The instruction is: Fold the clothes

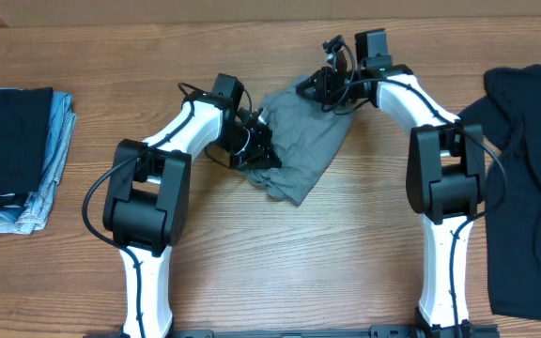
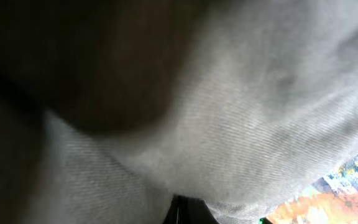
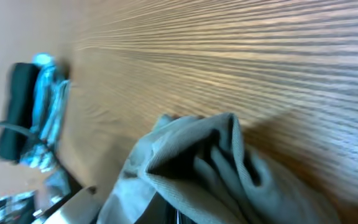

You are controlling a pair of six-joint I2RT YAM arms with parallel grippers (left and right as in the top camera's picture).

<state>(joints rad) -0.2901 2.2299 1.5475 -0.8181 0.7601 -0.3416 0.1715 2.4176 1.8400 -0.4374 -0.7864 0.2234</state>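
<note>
Stack (image 1: 12,155) at the table's (image 1: 346,263) left edge, pile (image 1: 529,188) at its right; between them the garment (image 1: 303,141), left gripper (image 1: 256,150) at its left side, right gripper (image 1: 325,86) at its far side.

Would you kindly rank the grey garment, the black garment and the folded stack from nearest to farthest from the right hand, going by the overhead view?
Measured from the right hand:
1. Grey garment, right at the hand, in the middle.
2. Black garment, spread along the right side.
3. Folded stack, at the far left, plainly the farthest.
</note>
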